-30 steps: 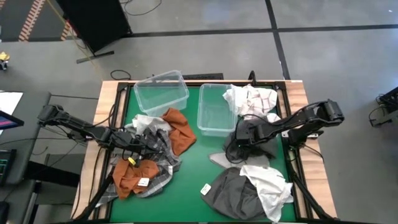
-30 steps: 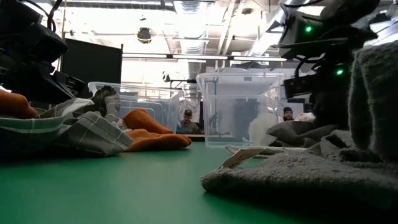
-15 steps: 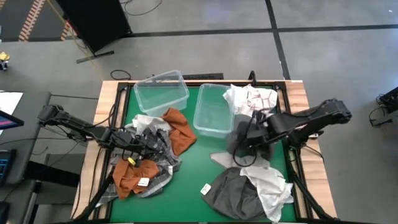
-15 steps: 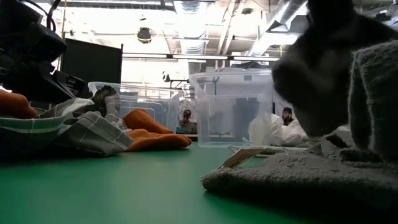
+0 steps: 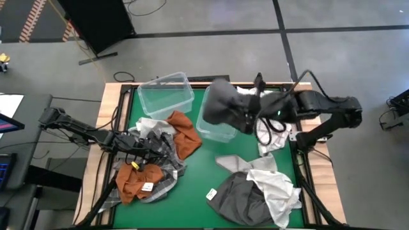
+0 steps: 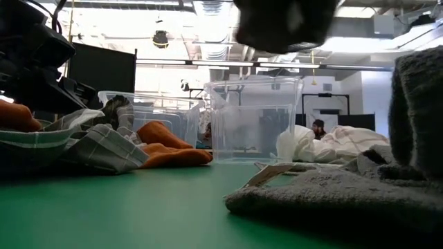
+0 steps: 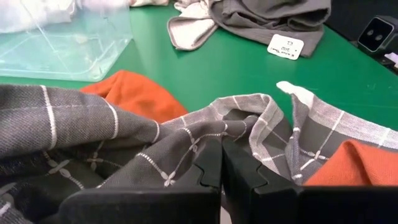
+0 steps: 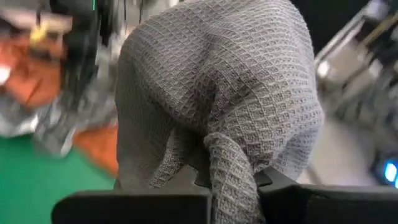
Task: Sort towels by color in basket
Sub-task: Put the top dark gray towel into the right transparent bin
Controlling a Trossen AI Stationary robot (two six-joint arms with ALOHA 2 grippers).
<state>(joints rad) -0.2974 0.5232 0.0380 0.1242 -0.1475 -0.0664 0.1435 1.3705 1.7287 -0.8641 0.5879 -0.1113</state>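
Meanwhile, a dark grey towel (image 5: 223,105) is held by the right gripper (image 5: 250,115) above the right bin (image 5: 214,131). A checked cloth (image 7: 124,134) lies under the left gripper (image 5: 144,145). Both bins look empty; most towels remain heaped on the surface (image 5: 198,169).

Two dark, jointed robot arms at a green-topped workstation.
The left arm (image 5: 83,131) and right arm (image 5: 326,112) are matte black, trailing looped black cables; yellow marks the left wrist, and the finger blocks are black with stepped inner edges.
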